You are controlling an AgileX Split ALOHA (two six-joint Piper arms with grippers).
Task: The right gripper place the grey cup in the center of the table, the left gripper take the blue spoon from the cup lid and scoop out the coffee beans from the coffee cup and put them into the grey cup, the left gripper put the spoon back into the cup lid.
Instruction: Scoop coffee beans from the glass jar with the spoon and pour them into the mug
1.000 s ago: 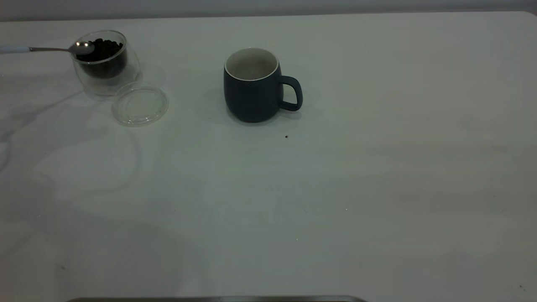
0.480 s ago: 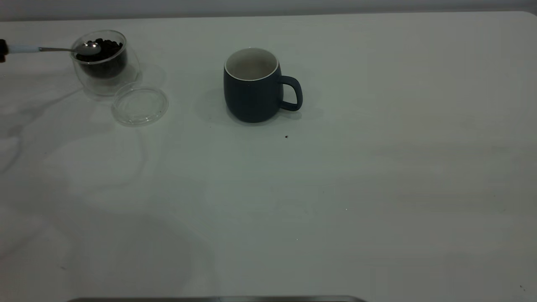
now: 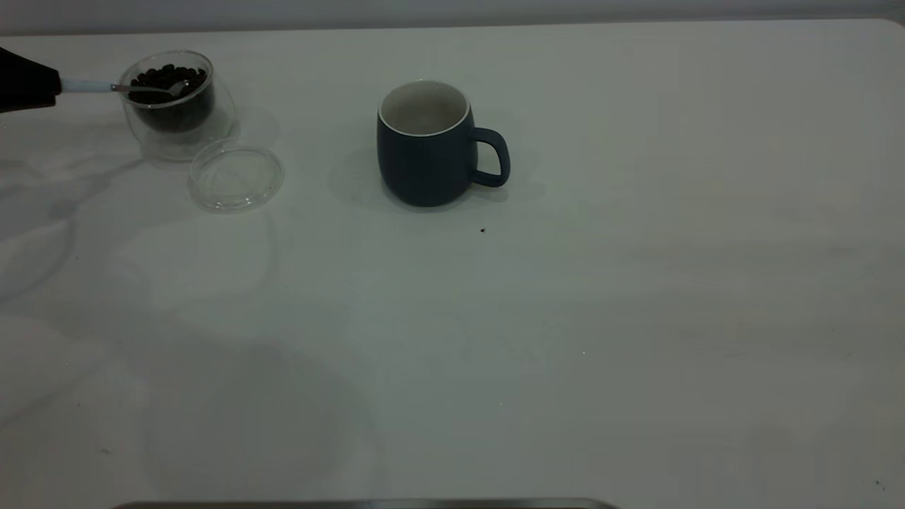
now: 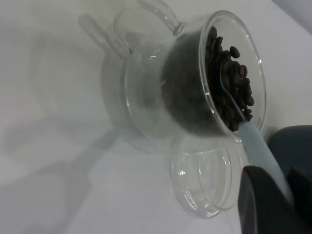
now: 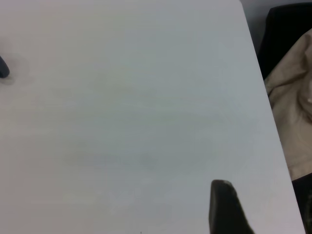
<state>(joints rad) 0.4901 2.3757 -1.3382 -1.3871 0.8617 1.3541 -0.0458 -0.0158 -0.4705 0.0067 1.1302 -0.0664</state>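
Fingers of the left gripper (image 3: 42, 88) are pinching the blue spoon (image 3: 106, 88). Its bowl is digging into the coffee beans (image 3: 170, 76) filling the coffee cup (image 3: 177, 106), with the cup lid (image 3: 235, 177) lying just beside it and the grey cup (image 3: 428, 145) sitting well apart

Overall light: dim and flat in the exterior view, with a grey-green cast over the table (image 3: 636, 318).
Shadows: broad soft patches lie on the table's left and lower-left; the grey cup (image 3: 424, 152) throws a faint shadow toward its left.
Glare: small highlights on the coffee cup (image 3: 177, 106) rim and the cup lid (image 3: 235, 177); none on the matte tabletop.
Left wrist focus: coffee beans (image 4: 234, 92) fairly sharp, the left gripper (image 4: 273, 204) up close is blurred.
Right wrist: brighter, evenly lit, soft throughout; the dark finger (image 5: 226, 209) at the edge is out of focus.
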